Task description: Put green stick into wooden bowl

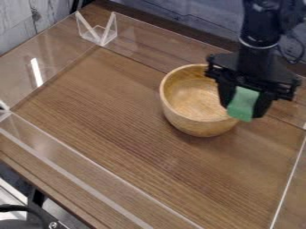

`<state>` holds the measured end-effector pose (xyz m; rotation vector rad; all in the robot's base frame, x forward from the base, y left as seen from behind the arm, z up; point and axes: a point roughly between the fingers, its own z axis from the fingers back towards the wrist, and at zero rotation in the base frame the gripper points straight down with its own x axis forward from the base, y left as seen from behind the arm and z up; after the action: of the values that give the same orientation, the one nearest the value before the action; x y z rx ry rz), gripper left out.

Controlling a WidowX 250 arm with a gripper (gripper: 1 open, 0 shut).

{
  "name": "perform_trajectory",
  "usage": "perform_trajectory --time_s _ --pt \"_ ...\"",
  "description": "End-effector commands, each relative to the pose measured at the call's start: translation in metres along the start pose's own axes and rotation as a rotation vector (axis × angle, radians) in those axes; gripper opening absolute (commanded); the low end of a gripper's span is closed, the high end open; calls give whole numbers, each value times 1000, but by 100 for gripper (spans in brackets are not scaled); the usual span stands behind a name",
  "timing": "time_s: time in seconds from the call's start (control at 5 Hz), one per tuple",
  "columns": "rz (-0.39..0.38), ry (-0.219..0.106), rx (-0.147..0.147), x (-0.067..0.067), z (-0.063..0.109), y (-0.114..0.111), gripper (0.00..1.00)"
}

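The wooden bowl (201,98) sits on the table right of centre, round, light tan and thick-walled. My gripper (248,92) hangs over the bowl's right rim, shut on the green stick (244,103). The stick points downward below the fingers, and its lower end overlaps the rim's right side. The black arm rises from the gripper toward the top right. Nothing shows inside the bowl.
Clear acrylic walls (48,143) border the dark wooden table (107,107) on the left, front and right. A small clear stand (98,29) sits at the back left. The table's front edge lies at the lower left.
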<state>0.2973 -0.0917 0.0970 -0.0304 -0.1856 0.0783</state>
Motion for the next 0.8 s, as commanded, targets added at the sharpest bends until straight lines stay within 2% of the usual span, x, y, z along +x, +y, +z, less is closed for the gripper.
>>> perform_trajectory --time_s 0.0,0.4,0.6 --pt "7 -53 -7 14 13 20 0" --pt "2 -61 -28 9 1 -19 0" --pt "19 -72 -19 19 5 17 0"
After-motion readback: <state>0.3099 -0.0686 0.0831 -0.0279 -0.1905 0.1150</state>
